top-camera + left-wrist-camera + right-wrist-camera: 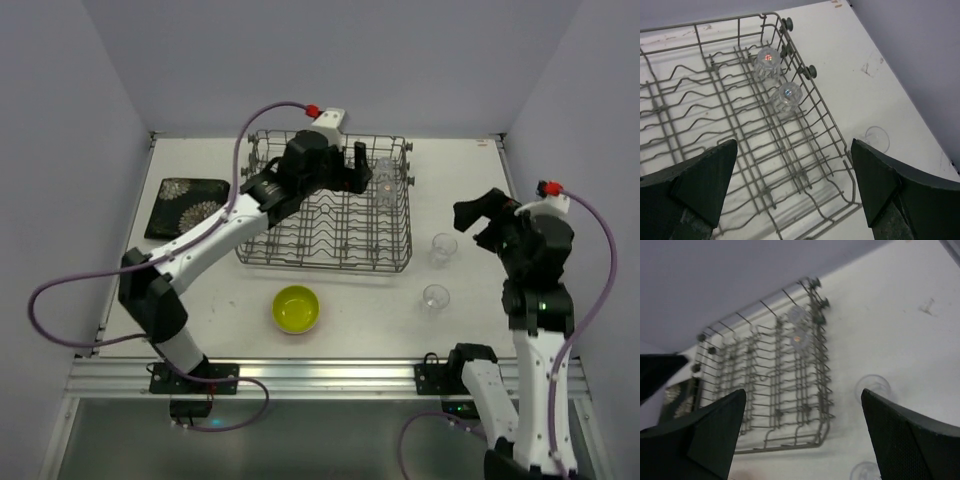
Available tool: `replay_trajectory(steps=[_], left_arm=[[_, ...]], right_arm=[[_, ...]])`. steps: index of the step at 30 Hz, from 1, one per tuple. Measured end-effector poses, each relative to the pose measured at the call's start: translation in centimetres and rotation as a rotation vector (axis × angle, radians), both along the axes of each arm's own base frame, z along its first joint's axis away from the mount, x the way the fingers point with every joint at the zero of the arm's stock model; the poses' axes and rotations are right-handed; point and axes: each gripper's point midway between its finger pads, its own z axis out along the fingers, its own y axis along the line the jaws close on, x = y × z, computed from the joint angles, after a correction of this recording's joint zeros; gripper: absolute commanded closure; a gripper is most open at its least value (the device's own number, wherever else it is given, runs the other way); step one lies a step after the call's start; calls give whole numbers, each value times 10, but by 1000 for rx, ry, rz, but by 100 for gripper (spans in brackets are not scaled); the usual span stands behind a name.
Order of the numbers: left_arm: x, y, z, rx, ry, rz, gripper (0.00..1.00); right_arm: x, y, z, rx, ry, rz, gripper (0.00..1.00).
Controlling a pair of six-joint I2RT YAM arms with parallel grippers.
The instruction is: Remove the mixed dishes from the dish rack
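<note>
Left gripper (793, 145) hangs over the dish rack (826, 110), fingers spread wide with nothing between them. Two clear glasses (787, 95) sit inside the rack along its right wall. Out on the table (200, 290), two loose glasses (443, 246) stand to the rack's right, the yellow-green bowl (296, 308) in front, the flowered black plate (187, 206) to its left. Right gripper (802, 395) gapes wide too, empty, right of the loose glasses.

the white tabletop (200, 290) carries the grey wire dish rack (335, 235). left of the rack lies a square black flowered plate (188, 207). in front of the rack sits a yellow-green bowl (296, 309). a clear glass (443, 247) stands right of the rack, and a second glass (435, 297) stands off its near right corner.
</note>
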Motion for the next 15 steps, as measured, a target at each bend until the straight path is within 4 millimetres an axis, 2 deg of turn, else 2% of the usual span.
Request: replay_trajectory(steps=[3, 8, 10, 13, 15], left_arm=[[27, -35, -20, 38, -7, -23, 0], [61, -64, -87, 136, -13, -69, 3], [73, -75, -115, 175, -26, -97, 4], [82, -87, -154, 217, -35, -142, 4], [85, -95, -169, 225, -46, -175, 5]], right_arm=[[-37, 28, 35, 76, -235, 104, 1], [-79, 67, 73, 169, -429, 288, 1], [-93, 81, 80, 183, -463, 369, 1], [-102, 94, 81, 182, -464, 443, 1], [-104, 98, 78, 175, -445, 467, 1]])
